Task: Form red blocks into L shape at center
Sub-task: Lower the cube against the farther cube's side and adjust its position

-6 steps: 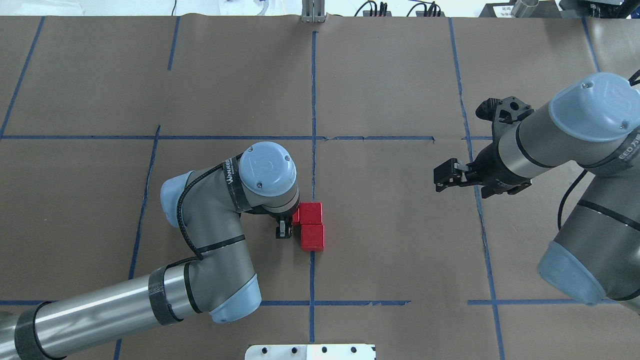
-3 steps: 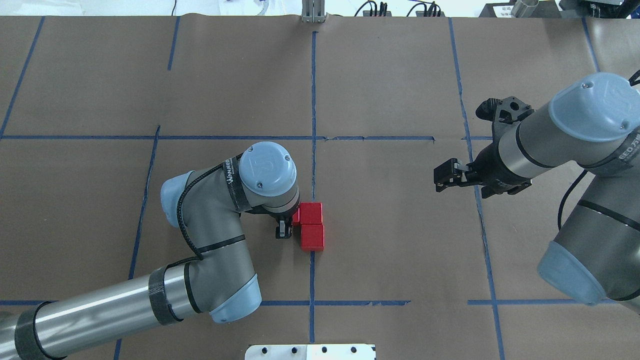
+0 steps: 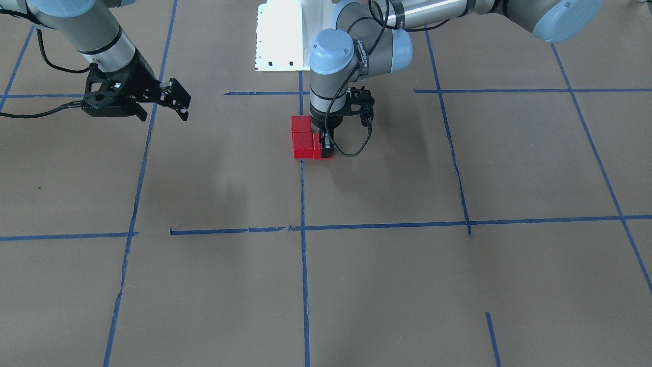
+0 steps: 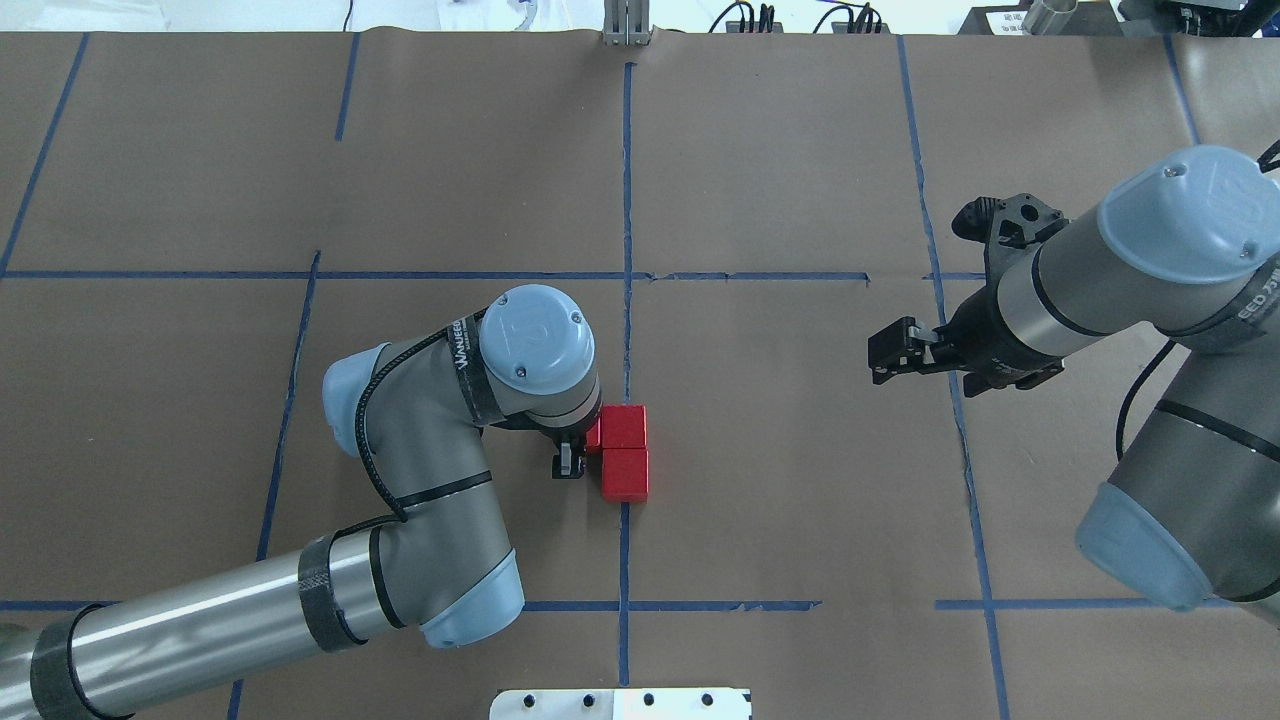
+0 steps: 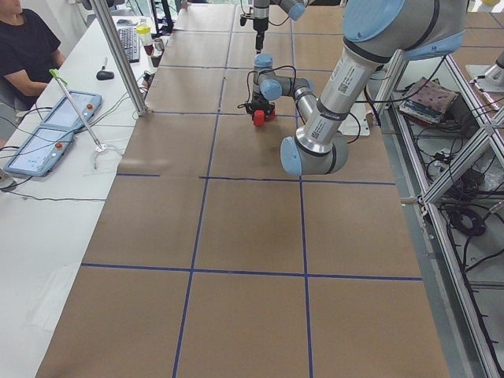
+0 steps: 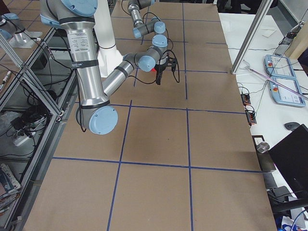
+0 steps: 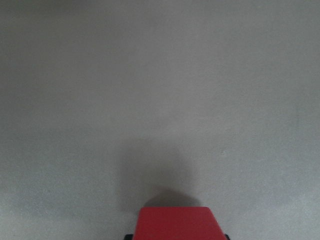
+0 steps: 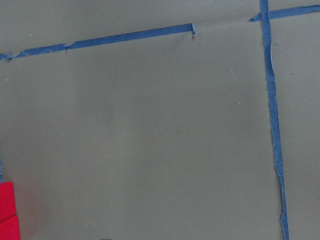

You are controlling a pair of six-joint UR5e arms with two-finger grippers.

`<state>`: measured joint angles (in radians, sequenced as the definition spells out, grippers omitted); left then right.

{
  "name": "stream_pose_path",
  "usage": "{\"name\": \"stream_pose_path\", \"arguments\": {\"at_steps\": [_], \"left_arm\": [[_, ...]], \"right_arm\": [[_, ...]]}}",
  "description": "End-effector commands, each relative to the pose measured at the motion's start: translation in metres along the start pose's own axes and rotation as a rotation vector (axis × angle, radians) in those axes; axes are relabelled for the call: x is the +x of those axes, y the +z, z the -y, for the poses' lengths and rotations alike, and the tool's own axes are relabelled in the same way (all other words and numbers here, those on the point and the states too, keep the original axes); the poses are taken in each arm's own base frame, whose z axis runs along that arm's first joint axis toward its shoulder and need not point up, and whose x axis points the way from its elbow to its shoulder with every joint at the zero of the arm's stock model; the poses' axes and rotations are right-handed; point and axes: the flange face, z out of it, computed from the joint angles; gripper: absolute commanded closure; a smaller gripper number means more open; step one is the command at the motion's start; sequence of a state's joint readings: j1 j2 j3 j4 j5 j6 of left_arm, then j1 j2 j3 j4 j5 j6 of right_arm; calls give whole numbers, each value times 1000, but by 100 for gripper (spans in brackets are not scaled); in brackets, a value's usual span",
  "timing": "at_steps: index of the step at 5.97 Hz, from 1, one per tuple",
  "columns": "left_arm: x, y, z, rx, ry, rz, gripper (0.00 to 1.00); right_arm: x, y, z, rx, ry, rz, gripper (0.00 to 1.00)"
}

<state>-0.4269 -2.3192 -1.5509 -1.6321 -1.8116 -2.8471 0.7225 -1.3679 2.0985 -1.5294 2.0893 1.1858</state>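
Left gripper: your left gripper points straight down at the center of the brown paper. In the left wrist view its fingers are clamped on the third red block, with a dark tip at each side of the cube.
Held block: it sits low, level with the other two. You cannot tell whether it rests on the paper.
Red blocks: two red blocks lie just beside that gripper, on its side toward the right arm. They touch each other in a short row along the blue tape line.
Shape: the held cube lies against the block of that row farther from the robot base, so the three make an L.
Right gripper: your right gripper hangs above the paper with its fingers apart and nothing between them. The blocks lie well apart from it, and its wrist view catches them only at the lower left edge.
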Motion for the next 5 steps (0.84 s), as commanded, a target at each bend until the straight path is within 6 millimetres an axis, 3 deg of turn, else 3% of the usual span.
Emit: {"name": "stream_pose_path", "arguments": {"at_steps": [1,3,4,5], "left_arm": [[-1,0,-1,0,3,1,99],[-1,0,-1,-1,3,3,96],[-1,0,-1,-1,4,3,88],[-3,2,-1,1,9,4,1]], "right_arm": [[0,0,0,0,0,0,0],[0,-1,0,1,-1,2,0],[0,-1,0,0,-1,1,0],[0,-1,0,0,-1,1,0]]}}
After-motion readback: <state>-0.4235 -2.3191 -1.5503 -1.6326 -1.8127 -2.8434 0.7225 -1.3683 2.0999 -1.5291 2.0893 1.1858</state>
